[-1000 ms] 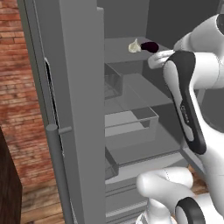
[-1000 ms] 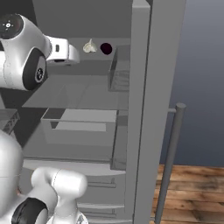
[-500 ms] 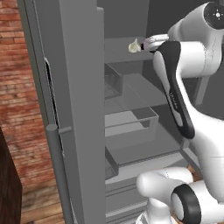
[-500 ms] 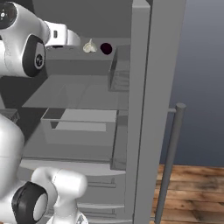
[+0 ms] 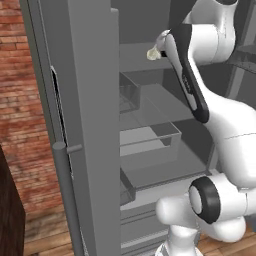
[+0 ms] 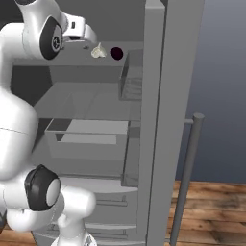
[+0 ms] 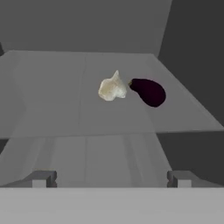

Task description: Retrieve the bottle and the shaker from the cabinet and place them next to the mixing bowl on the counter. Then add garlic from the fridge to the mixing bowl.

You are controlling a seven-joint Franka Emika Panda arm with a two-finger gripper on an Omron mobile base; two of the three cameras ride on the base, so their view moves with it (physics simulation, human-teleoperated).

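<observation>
The fridge (image 6: 163, 96) stands with its door swung wide, its long grey bar handle (image 6: 185, 173) out at the door's edge, and the clear shelves and a see-through drawer (image 6: 86, 137) show inside. The white arm reaches up to the top shelf (image 7: 65, 100), where the gripper (image 7: 111, 177) hangs level with that shelf, its two fingers spread wide apart and holding nothing. On that shelf, ahead of the fingertips and apart from them, sits the pale garlic (image 7: 113, 87), with a small dark purple eggplant (image 7: 148, 92) just beside it.
</observation>
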